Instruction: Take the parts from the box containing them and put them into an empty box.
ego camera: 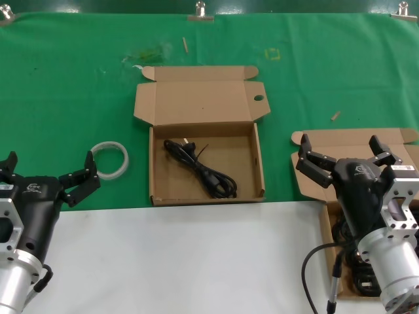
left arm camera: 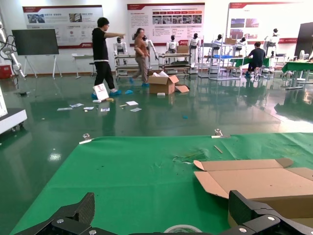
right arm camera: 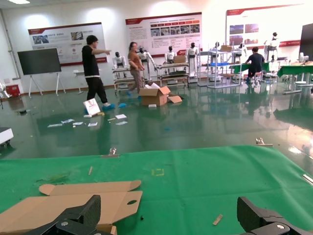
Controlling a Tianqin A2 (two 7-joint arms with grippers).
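One cord [ego camera: 200, 167] in holed box [ego camera: 204, 145], green cloth [ego camera: 65, 85] open around

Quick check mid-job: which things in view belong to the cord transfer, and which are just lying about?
Job:
- box with the lid hole, one black cord inside
- right-hand box under the right gripper, cords inside

Lying about:
- white ring near the left gripper
- wood splinters on the green cloth

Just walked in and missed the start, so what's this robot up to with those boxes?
It is moving black power cords between two open cardboard boxes. One cord already lies in the middle box, whose lid has a small hole. More cords sit in the box on the right, mostly hidden behind the right hand, which hovers open above it. The left hand waits open near a white ring.
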